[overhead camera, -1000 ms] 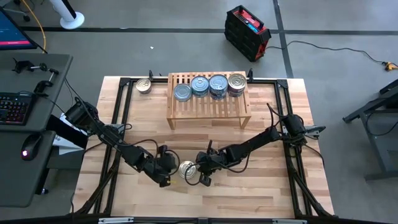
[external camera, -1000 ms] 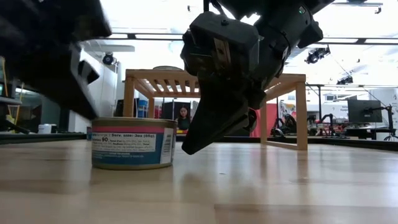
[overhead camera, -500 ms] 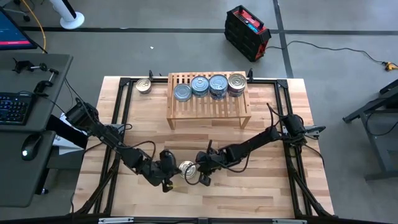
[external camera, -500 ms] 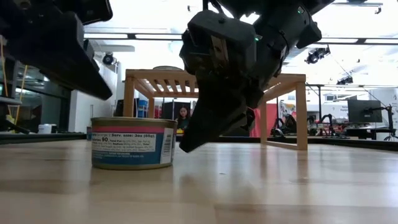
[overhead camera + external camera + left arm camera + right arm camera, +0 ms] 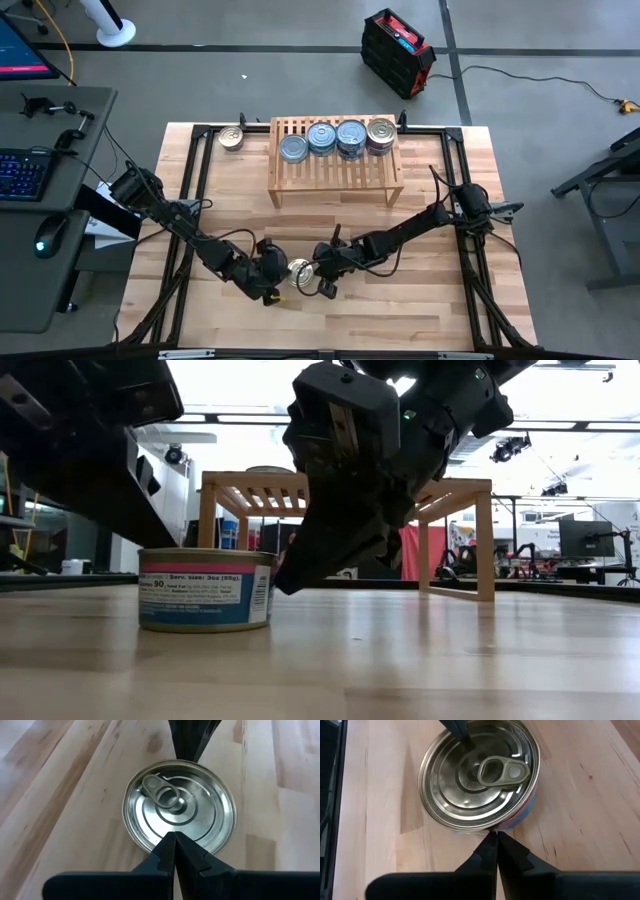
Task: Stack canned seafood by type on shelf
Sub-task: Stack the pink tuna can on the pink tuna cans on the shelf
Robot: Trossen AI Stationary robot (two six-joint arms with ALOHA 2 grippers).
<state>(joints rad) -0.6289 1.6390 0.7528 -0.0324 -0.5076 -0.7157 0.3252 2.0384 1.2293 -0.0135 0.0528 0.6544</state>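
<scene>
- Near the bottom centre of the high view, one silver tin (image 5: 300, 271) is sitting on the wooden table (image 5: 440, 310), pull ring facing up; the low view shows its blue and pink label (image 5: 205, 592) at lower left of the frame.
- Left gripper (image 5: 274, 276) is pressing in on the tin from the picture's left; its wrist view shows the two dark fingers (image 5: 172, 851) lying together with no gap, tip over the tin's rim (image 5: 180, 810). Jaws are standing closed, gripping nothing.
- Right gripper (image 5: 322, 273) is bearing on the tin from the picture's right; its fingers (image 5: 495, 851) are likewise pinched together, tip just at the edge of the lid (image 5: 480, 775). Jaws closed, nothing between them.
- Both arms are reaching low across the table toward the middle, the tin lying between the two tips.
- Farther up, at upper centre of the high view, the slatted shelf (image 5: 335, 172) is standing with four tins along its back edge: three bluish-lidded ones (image 5: 322, 137) and one silver-gold tin (image 5: 381, 132) at the right end. How many are stacked under each, I cannot tell.
- One more silver tin (image 5: 232, 138) is resting on the table just left of the shelf.
- Beyond the table, a red and black case (image 5: 397, 50) is lying on the grey floor at top centre.
- At far left, a desk with a keyboard (image 5: 22, 172) and mouse (image 5: 49, 234) is showing.
</scene>
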